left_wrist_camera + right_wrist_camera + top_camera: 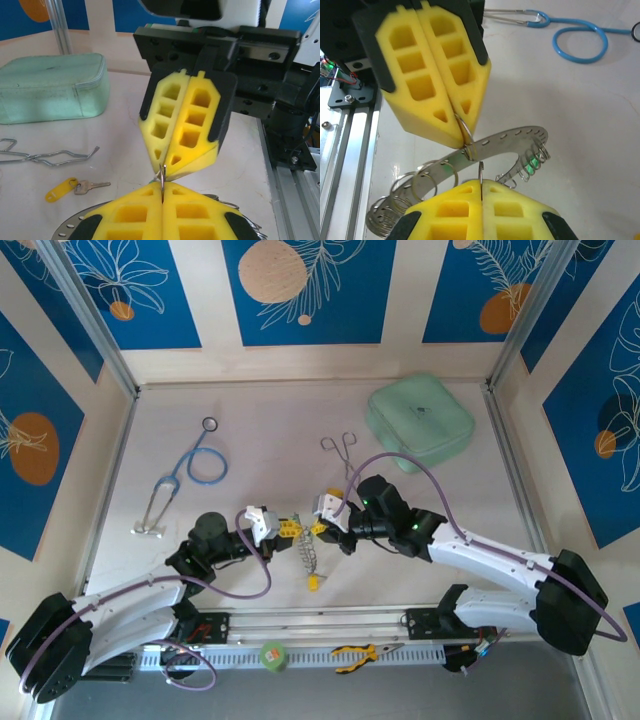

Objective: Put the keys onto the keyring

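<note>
Far left, tabletop: I see a blue-tubed stethoscope lying flat, well apart from both arms.
Left of centre, left gripper: its yellow fingers are pressed together. My right wrist camera shows them pinching one small wire loop on the keyring's rim.
Centre, keyring: it is held up off the table between the two grippers. Its flat, perforated silver band arcs under the fingertips, and many small wire loops hang from its rim.
Centre, near side, key: one key with a yellow head hangs from the keyring, on the side closer to the arm bases.
Right of centre, right gripper: its fingers are closed, almost tip to tip with the left pair. A thin wire loop of the keyring stands clamped in the seam between them.
Right of centre, further back: silver forceps lie flat.
Far right, back corner: a pale green zipped pouch rests on the table.
</note>
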You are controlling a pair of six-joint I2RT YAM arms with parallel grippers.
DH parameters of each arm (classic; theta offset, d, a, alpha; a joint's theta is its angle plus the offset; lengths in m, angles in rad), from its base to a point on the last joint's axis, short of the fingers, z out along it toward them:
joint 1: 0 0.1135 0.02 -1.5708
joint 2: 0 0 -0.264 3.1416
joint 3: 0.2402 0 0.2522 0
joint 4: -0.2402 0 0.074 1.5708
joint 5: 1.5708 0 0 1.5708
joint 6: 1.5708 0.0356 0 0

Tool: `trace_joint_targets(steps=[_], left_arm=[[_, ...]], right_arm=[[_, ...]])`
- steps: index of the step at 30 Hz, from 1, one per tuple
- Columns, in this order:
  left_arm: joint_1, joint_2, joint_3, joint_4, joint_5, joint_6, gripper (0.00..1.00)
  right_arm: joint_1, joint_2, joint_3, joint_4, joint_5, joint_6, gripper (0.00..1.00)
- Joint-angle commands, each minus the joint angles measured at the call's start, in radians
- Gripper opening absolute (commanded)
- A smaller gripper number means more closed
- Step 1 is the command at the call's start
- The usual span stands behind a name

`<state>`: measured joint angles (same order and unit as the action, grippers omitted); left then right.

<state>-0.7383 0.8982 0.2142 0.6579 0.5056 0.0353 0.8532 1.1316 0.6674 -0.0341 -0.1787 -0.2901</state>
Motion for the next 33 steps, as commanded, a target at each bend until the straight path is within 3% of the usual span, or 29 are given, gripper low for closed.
trace_joint_targets(steps=[1,3,7,8,9,10,16,18,21,23,29,33], left_arm=[[-0.009,-0.016,0.026,0.056,0.022,0.011,0.00],[-0.009,-0.016,0.025,0.055,0.021,0.011,0.00],[-0.010,-0.015,0.018,0.066,0.011,0.005,0.00],[-0.009,-0.013,0.015,0.077,0.011,-0.002,0.00],[-0.009,-0.012,0.012,0.087,0.011,-0.008,0.00],[-0.009,-0.012,0.010,0.089,0.010,-0.011,0.00],[-0.009,-0.041,0.015,-0.006,-0.105,-0.036,0.00],[-0.010,-0.079,-0.014,0.003,-0.148,-0.080,0.00],[-0.009,-0.151,-0.035,-0.062,-0.225,-0.125,0.00],[-0.010,-0.199,-0.044,-0.112,-0.254,-0.138,0.00],[-0.009,-0.297,-0.081,-0.153,-0.296,-0.140,0.00],[-0.010,-0.322,-0.085,-0.179,-0.302,-0.138,0.00]], right_arm=[[-0.007,0.003,0.040,-0.011,0.007,0.022,0.00],[-0.008,0.001,0.043,-0.010,0.000,0.025,0.03],[-0.020,-0.027,0.019,0.032,-0.028,0.034,0.25],[-0.027,-0.039,0.008,0.046,-0.041,0.037,0.22],[-0.036,-0.049,0.002,0.056,-0.062,0.037,0.03],[-0.041,-0.053,-0.001,0.057,-0.070,0.040,0.00],[-0.069,-0.059,-0.007,0.033,-0.050,0.048,0.00],[-0.080,-0.056,-0.007,0.007,0.056,0.077,0.17],[-0.091,-0.045,0.026,-0.102,0.205,0.180,0.26],[-0.091,-0.029,0.048,-0.185,0.220,0.254,0.34],[-0.074,0.116,0.079,-0.275,0.192,0.475,0.37],[-0.003,0.183,0.097,-0.301,0.155,0.426,0.38]])
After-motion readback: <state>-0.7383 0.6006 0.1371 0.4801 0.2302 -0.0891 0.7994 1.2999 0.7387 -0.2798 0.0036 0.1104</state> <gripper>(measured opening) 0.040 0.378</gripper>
